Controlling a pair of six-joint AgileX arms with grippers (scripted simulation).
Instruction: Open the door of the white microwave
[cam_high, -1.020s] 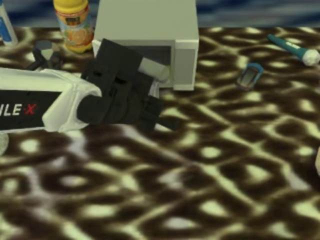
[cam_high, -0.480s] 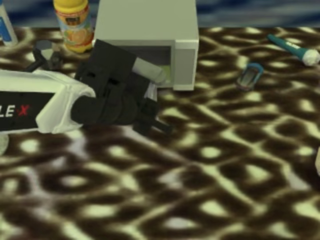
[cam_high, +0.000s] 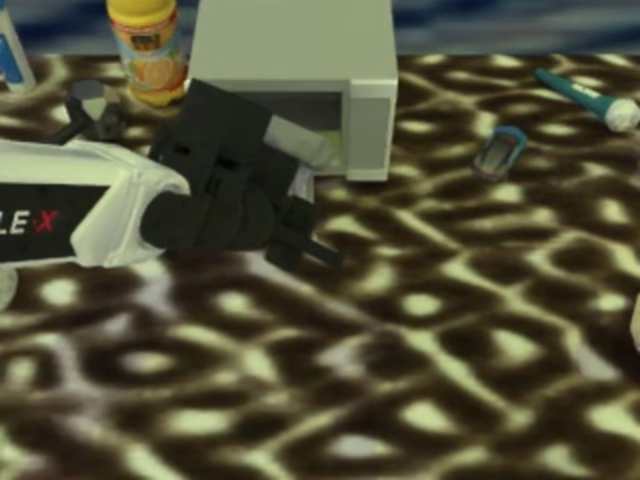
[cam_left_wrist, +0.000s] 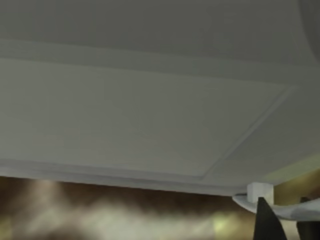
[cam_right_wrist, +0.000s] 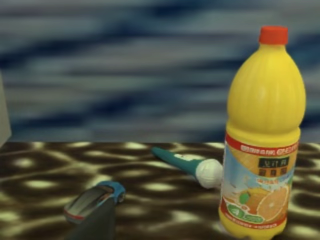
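Note:
The white microwave (cam_high: 290, 40) stands at the back of the table, with its grey control panel (cam_high: 368, 135) on the right. Its door (cam_left_wrist: 125, 115) is swung partly out to the left, and a strip of pale greenish interior (cam_high: 335, 152) shows. In the top view my left arm covers most of the door. My left gripper (cam_left_wrist: 287, 227) is shut on the door's pale handle (cam_left_wrist: 280, 210), with a dark finger (cam_left_wrist: 265, 222) on each side of it. In the top view that gripper (cam_high: 310, 245) sits just in front of the microwave. My right arm (cam_high: 636, 335) is parked at the right edge.
An orange juice bottle (cam_high: 147, 48) stands left of the microwave, with a dark object (cam_high: 88, 112) in front of it and a white-blue item (cam_high: 10, 50) at the far left. A small blue toy car (cam_high: 500, 150) and a teal pen-like object (cam_high: 590, 98) lie right of the microwave.
My left arm has drawn back to the left with the handle. The door has swung wider and more of the greenish interior shows. The right arm has not moved.

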